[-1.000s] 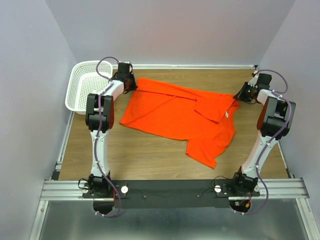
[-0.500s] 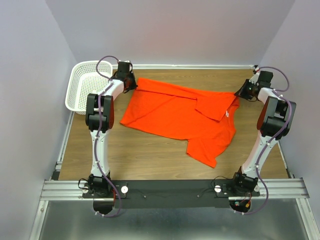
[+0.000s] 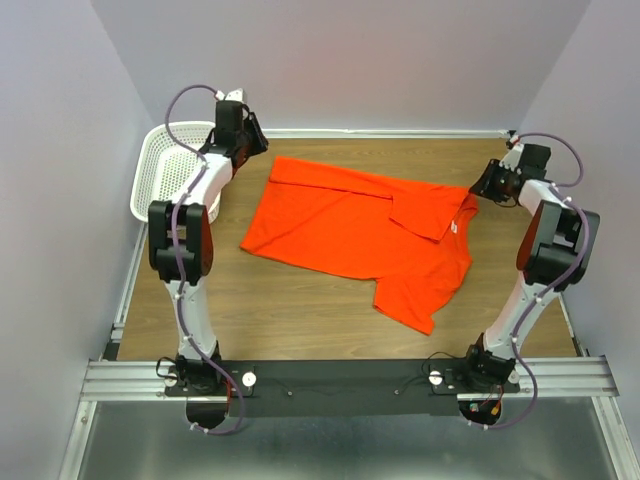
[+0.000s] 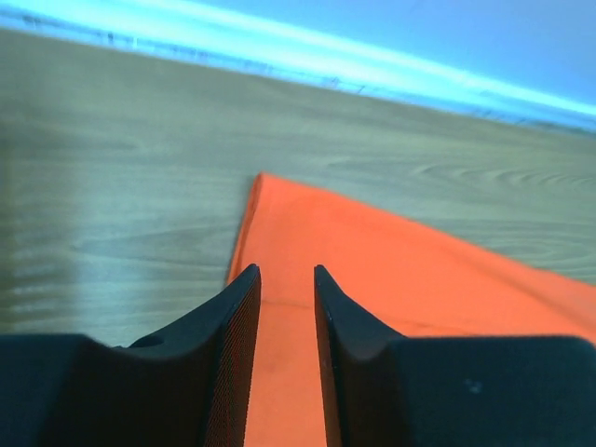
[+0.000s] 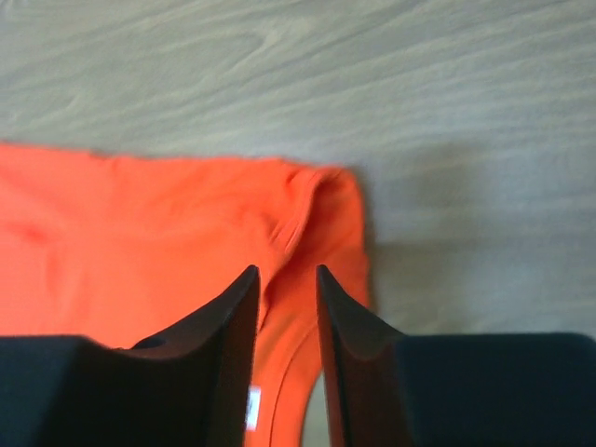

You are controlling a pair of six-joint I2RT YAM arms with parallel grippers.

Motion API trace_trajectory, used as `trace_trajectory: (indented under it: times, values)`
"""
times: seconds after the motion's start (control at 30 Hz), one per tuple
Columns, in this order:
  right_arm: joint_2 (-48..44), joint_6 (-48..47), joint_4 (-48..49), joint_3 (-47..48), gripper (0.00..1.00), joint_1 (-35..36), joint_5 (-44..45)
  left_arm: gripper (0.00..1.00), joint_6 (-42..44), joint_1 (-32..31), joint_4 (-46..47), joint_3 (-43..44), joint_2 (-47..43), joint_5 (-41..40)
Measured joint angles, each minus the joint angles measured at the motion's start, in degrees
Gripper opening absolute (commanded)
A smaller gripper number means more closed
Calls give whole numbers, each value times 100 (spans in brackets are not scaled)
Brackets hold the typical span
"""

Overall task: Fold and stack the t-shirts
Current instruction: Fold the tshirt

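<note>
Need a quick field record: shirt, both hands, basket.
shirt: one orange t-shirt spread on the table, a flap folded over near its right side, white tag showing
left hand: open, by the shirt's far-left corner, holding nothing
right hand: open, over the shirt's far-right edge, holding nothing
basket: white, far-left corner, apart from the shirt

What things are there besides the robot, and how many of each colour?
Orange shirt: 1
White basket: 1
Total: 2
</note>
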Motion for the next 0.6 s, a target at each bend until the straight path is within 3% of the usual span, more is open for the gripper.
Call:
trace_trajectory:
  times: [0.1,0.2,0.3,0.37,0.47,0.6]
  values:
    - [-612,-490,-46,-542,62,0,-238,45,-15,11,278,-391,-660,90]
    - [-1309,-1443,-417,-1019,66,2,-1071,53,-42,11,704,-1158,-1484,192]
    - [-1845,-3410,-1652,-1222,67,107,-1991,67,-87,11,964,-1934,-2258,229]
    - [-2188,-5552,-3053,-1517,77,457,-2369,73,-205,13,1172,-2752,-3045,280]
    - [-2682,-8430,-4590,-2634,79,925,-2531,69,-391,59,1311,-3681,-4046,501]
    - [-3425,-10094,-5486,-3644,80,1314,-2485,66,-697,326,1215,-5195,-5296,778]
